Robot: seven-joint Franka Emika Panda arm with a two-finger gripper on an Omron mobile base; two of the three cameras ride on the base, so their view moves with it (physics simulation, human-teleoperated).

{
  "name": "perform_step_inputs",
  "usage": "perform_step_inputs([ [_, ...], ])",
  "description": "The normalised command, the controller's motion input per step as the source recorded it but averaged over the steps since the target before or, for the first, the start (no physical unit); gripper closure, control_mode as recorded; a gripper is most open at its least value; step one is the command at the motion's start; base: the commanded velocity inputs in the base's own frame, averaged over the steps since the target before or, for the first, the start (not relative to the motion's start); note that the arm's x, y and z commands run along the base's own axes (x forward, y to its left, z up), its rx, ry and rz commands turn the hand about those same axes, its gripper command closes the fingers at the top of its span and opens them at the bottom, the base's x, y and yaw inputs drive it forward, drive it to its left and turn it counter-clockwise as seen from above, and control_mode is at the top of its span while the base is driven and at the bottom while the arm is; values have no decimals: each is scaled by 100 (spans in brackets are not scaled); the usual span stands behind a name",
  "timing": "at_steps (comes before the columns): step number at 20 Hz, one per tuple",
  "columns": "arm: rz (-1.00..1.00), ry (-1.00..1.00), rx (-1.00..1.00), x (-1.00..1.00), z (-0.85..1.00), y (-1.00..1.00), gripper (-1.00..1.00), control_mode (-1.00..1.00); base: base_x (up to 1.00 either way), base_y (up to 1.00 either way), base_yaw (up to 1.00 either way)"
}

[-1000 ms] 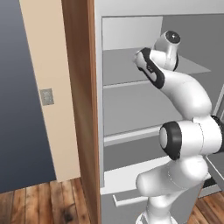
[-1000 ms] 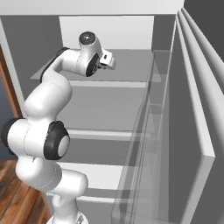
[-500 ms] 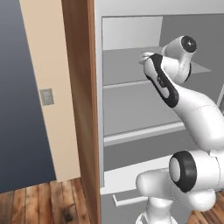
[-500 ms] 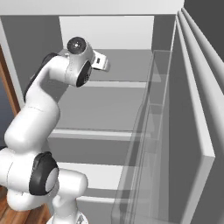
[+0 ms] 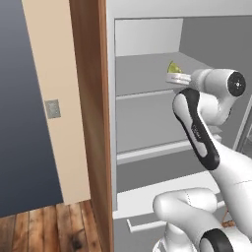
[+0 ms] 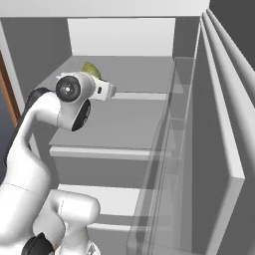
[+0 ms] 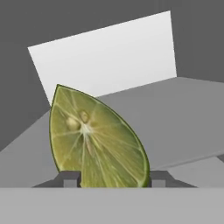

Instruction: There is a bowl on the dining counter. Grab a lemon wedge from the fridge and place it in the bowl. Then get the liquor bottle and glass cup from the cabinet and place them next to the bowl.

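**Green wedge between our fingers**

We have the gripper (image 7: 111,178) closed around the lemon wedge (image 7: 95,141), one finger tip (image 7: 70,178) on each side. It stands upright at the fridge's (image 6: 124,37) grey upper shelf (image 6: 134,69).

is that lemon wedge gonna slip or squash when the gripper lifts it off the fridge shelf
The lemon wedge stands between the two fingertips, cut face showing, so its wet-looking pulp may be slippery. It is thin and tapers to a point, so it will probably squash a little. It looks small and light.
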Motion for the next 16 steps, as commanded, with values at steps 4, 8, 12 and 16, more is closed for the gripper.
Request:
perform_step_inputs([
  [4,0,0,9,-100,85,0,100,-100,0,0,0],
  [8,0,5,3,-100,71,4,100,-100,0,0,0],
  [12,0,11,0,-100,33,5,100,-100,0,0,0],
  [16,0,10,0,-100,2,9,100,-100,0,0,0],
])
